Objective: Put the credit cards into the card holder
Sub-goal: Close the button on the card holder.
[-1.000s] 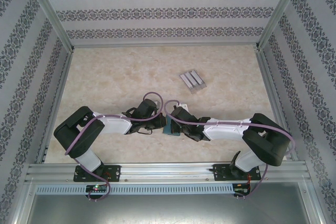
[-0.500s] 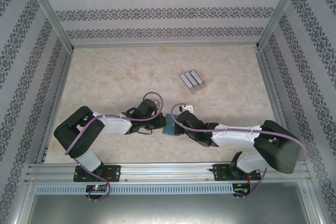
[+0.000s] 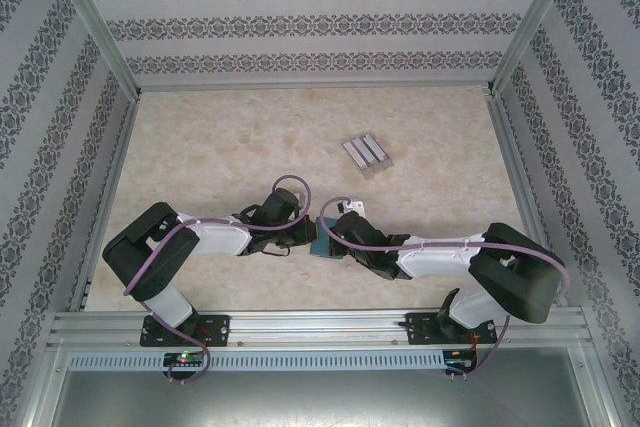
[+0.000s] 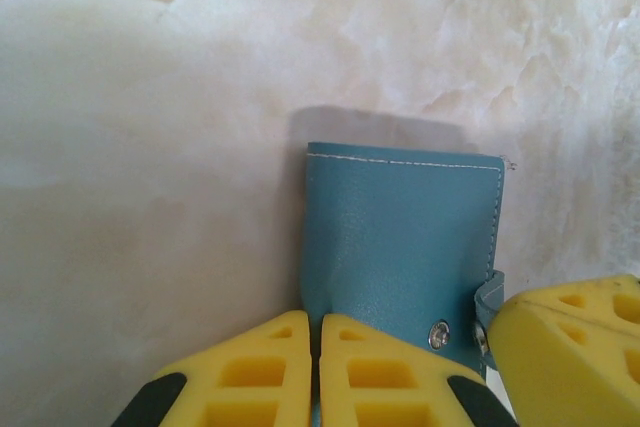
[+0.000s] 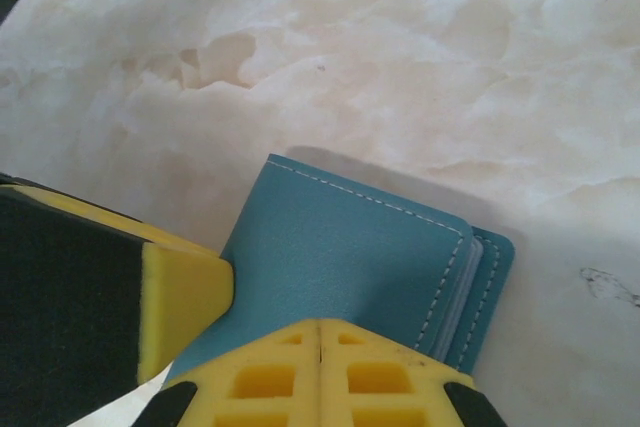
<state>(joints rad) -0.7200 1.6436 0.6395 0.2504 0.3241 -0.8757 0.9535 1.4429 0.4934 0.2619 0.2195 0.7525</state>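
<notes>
The teal-blue card holder [image 3: 322, 239] lies folded shut on the marble table between my two grippers. In the left wrist view the card holder [image 4: 400, 237] shows its snap button. My left gripper [image 4: 317, 325] is shut, pinching the cover's left edge between its yellow fingers. In the right wrist view the card holder [image 5: 340, 257] shows pale layers between its stitched covers. My right gripper [image 5: 320, 329] is shut, its tips against the cover, and nothing shows in the gap. No loose credit card can be made out.
A pale grey three-ribbed piece [image 3: 366, 154] lies further back on the table, right of centre. A small white part [image 3: 352, 206] shows just behind the right wrist. Patterned walls and metal rails [image 3: 320, 327] enclose the table.
The right arm's elbow swung out to the right and partly back, and its gripper shifted slightly left against the card holder. The left arm has stayed put.
</notes>
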